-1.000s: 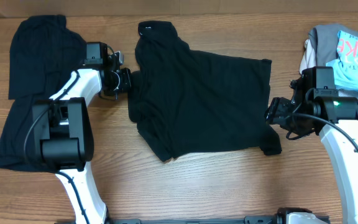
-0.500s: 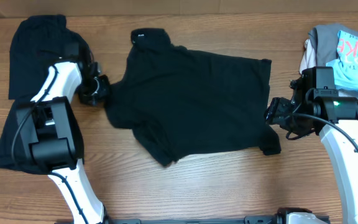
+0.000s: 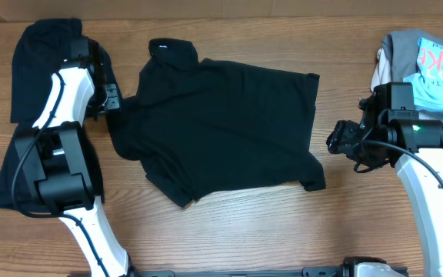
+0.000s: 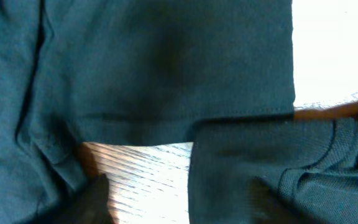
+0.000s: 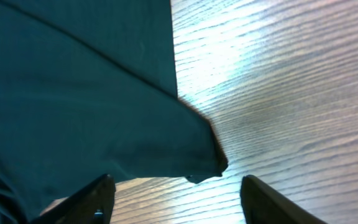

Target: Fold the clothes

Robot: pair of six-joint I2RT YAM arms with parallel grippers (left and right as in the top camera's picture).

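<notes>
A black shirt (image 3: 221,127) lies spread flat across the middle of the table, its collar (image 3: 168,48) at the top left. My left gripper (image 3: 112,98) hovers at its left sleeve with jaws apart. In the left wrist view black fabric (image 4: 166,62) fills most of the frame. A strip of bare wood shows between the fingers of the left gripper (image 4: 176,190), and bare wood lies under the right one. My right gripper (image 3: 337,140) stands open just right of the shirt. In the right wrist view the shirt's corner (image 5: 194,163) lies ahead of the right gripper (image 5: 179,202), which holds nothing.
More black clothes lie at the far left: one piece (image 3: 44,58) at the back and another (image 3: 10,173) nearer the front, partly under the left arm. A pale pile of beige, grey and light-blue printed clothes (image 3: 429,65) sits at the back right. Bare wooden table (image 3: 283,231) runs along the front.
The left gripper dragged the shirt to the left, then opened and let go of it. The shirt's right corner slid away from the right gripper, which stayed in place.
</notes>
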